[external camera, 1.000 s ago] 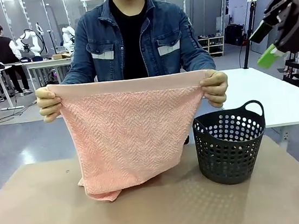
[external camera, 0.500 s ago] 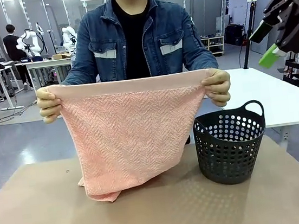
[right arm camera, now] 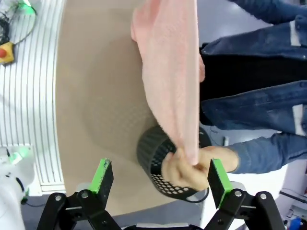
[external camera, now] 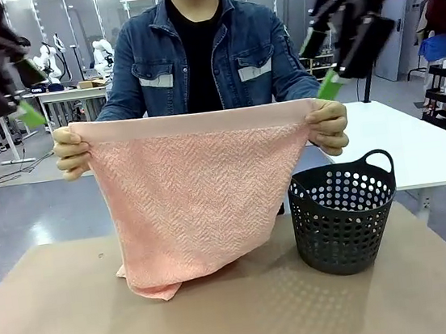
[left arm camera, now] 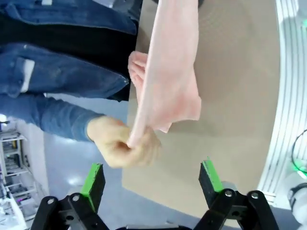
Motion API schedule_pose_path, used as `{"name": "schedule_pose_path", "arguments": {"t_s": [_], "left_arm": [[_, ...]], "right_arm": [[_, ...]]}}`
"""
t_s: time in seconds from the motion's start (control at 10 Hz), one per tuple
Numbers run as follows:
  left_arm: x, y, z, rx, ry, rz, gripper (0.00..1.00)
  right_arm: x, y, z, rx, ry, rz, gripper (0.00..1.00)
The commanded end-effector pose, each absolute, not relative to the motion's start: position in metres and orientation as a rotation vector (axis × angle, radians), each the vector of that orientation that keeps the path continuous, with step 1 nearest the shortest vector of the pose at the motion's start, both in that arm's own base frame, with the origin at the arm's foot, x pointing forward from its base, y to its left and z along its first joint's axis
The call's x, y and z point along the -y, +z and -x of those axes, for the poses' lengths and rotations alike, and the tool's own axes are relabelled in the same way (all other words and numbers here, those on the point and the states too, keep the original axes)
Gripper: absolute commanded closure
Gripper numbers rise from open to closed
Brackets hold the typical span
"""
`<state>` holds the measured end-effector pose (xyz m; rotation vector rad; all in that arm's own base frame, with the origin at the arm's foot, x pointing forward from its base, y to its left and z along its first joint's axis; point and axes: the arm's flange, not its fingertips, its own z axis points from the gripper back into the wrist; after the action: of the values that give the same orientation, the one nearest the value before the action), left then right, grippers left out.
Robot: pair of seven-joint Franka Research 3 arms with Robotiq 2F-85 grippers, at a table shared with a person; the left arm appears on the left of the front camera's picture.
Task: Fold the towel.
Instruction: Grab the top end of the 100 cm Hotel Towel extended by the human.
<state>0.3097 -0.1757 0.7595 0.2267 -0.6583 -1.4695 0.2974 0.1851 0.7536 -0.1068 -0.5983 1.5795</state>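
A person across the table holds the pale pink towel stretched upright by its two top corners, and its lower end is bunched on the table. My left gripper hangs open, up and to the left of the hand on that corner. My right gripper is open just above the other hand. In the left wrist view the open gripper faces the hand pinching the towel. In the right wrist view the open gripper faces the other hand and the towel.
A dark grey perforated basket stands on the brown table mat to the right of the towel, close under the person's hand; its rim also appears in the right wrist view. A white table lies behind at the right.
Both arms have swung inward from the picture's edges toward the towel's top corners. The person still holds the towel the same way.
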Motion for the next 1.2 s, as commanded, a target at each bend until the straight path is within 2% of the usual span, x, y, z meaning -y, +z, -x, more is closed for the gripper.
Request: {"name": "schedule_pose_path", "arguments": {"t_s": [0.0,0.2,0.5,0.8,1.1], "left_arm": [[0.202,0.771,-0.333,0.592,-1.492,-0.306,0.00],[0.234,0.767,-0.348,0.550,-1.509,-0.328,0.00],[0.250,0.755,-0.363,0.498,-1.521,-0.302,0.00],[0.258,0.734,-0.375,0.456,-1.553,-0.278,0.00],[0.264,0.707,-0.392,0.353,-1.566,-0.256,0.00]], "right_arm": [[-0.199,0.767,-0.318,0.554,1.552,0.194,0.00],[-0.219,0.770,-0.335,0.552,1.554,0.242,0.00],[-0.240,0.758,-0.356,0.491,1.571,0.211,0.00],[-0.251,0.730,-0.377,0.405,1.558,0.157,0.00],[-0.256,0.701,-0.396,0.344,1.544,0.126,0.00]]}}
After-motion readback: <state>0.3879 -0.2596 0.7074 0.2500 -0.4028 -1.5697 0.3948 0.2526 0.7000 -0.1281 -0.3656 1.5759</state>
